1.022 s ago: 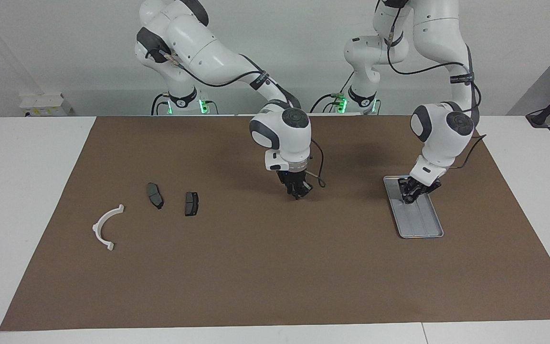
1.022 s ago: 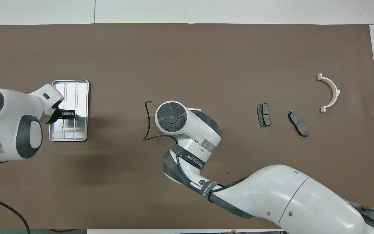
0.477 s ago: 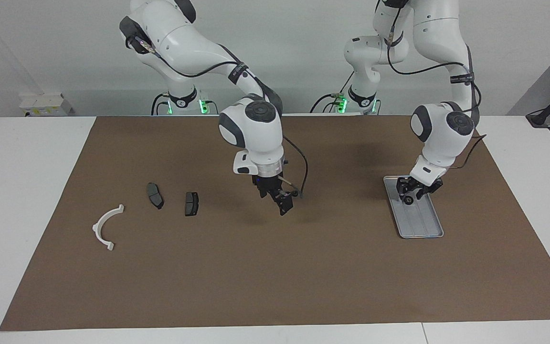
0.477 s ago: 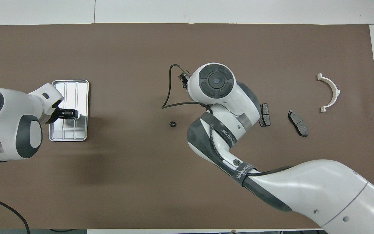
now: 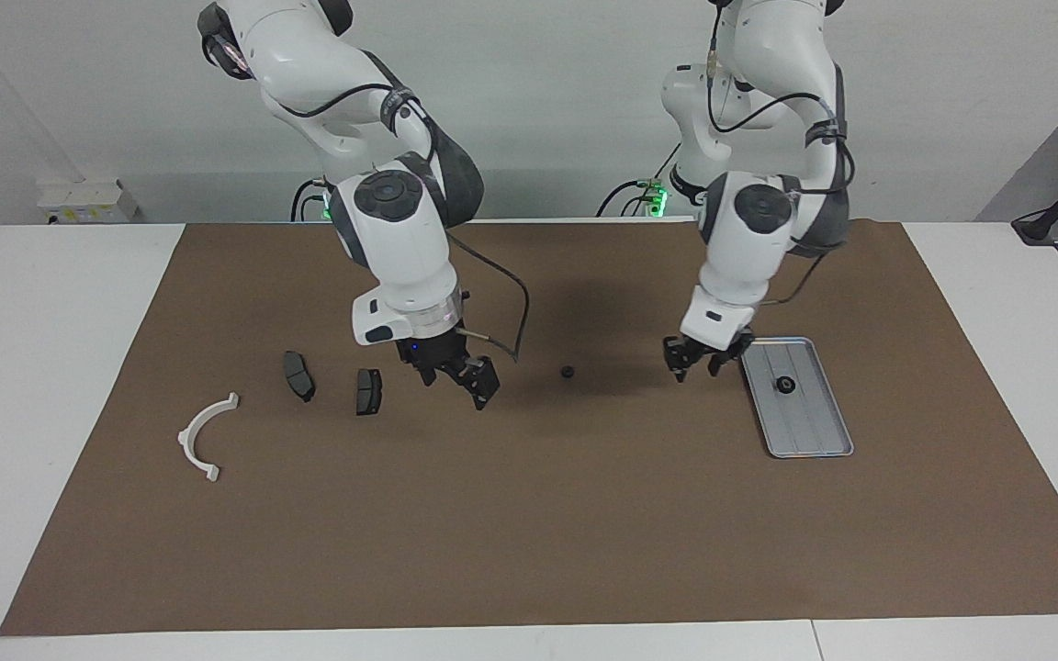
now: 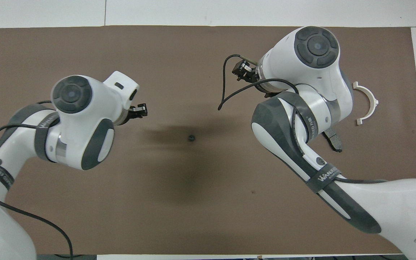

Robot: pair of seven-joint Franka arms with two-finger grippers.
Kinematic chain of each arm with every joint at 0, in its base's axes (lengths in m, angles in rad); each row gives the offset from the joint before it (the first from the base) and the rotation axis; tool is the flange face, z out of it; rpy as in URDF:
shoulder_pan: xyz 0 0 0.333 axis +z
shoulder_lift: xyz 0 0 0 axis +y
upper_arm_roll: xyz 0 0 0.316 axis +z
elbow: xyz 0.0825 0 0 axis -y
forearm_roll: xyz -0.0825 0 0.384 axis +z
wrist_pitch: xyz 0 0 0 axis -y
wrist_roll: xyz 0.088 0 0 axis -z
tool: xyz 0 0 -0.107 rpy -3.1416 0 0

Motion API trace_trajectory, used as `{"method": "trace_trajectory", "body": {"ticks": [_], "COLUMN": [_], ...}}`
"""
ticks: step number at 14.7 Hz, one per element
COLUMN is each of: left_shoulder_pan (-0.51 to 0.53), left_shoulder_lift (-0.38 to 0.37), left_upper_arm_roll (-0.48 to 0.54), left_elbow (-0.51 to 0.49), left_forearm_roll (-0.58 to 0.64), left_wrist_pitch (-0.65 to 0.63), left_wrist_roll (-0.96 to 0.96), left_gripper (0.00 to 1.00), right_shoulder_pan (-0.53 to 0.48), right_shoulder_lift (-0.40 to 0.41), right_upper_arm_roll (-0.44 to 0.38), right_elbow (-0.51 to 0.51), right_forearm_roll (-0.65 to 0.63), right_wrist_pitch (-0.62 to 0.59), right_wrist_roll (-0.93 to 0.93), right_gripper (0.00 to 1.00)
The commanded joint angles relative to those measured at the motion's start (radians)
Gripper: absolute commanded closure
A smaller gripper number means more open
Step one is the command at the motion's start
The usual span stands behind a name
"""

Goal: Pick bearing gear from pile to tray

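Note:
One small black bearing gear (image 5: 782, 385) lies in the silver tray (image 5: 814, 439) toward the left arm's end of the mat. A second black gear (image 5: 567, 372) (image 6: 191, 137) rests alone on the mat's middle, between the two grippers. My left gripper (image 5: 696, 365) (image 6: 140, 110) hangs open and empty over the mat, beside the tray's edge. My right gripper (image 5: 457, 381) is open and empty, high over the mat next to a dark brake pad (image 5: 367, 391). The pile's other pad (image 5: 298, 375) and the white arc bracket (image 5: 206, 437) lie toward the right arm's end. In the overhead view the left arm hides the tray.
A brown mat (image 5: 529, 532) covers most of the white table. A loose black cable (image 5: 511, 312) hangs from the right wrist.
The left gripper opened, left a gear in the tray and swung off it toward the middle. The right gripper opened, left a gear mid-mat and moved toward the brake pads.

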Motion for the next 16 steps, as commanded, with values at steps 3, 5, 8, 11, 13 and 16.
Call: {"method": "trace_trajectory", "body": {"ticks": [3, 5, 8, 11, 13, 16], "left_shoulder_pan": [-0.221, -0.247, -0.252, -0.244, -0.243, -0.243], "left_shoulder_lift": [0.098, 0.138, 0.166, 0.181, 0.181, 0.178], "left_upper_arm_roll": [0.020, 0.020, 0.018, 0.020, 0.020, 0.018], "left_elbow": [0.062, 0.050, 0.026, -0.003, -0.016, -0.026], "left_forearm_roll": [0.025, 0.028, 0.028, 0.029, 0.031, 0.031], "left_wrist_pitch": [-0.018, 0.051, 0.106, 0.177, 0.186, 0.189], "left_wrist_roll": [-0.281, -0.325, -0.335, -0.332, -0.332, -0.333], "left_gripper": [0.35, 0.36, 0.36, 0.36, 0.36, 0.52], "right_shoulder_pan": [-0.124, -0.164, -0.201, -0.182, -0.050, 0.091], "right_shoulder_lift": [-0.033, -0.056, -0.097, -0.157, -0.204, -0.290], "right_upper_arm_roll": [0.015, 0.014, 0.011, -0.050, -0.220, -0.443], "right_elbow": [0.033, 0.035, 0.029, 0.029, 0.024, -0.028], "right_forearm_roll": [0.025, 0.023, 0.025, 0.028, 0.086, 0.218], "right_wrist_pitch": [-0.169, -0.218, -0.258, -0.317, -0.340, -0.354], "right_wrist_roll": [-0.516, -0.663, -0.809, -0.886, -0.945, -1.009], "right_gripper": [0.00, 0.00, 0.00, 0.00, 0.00, 0.00]}}
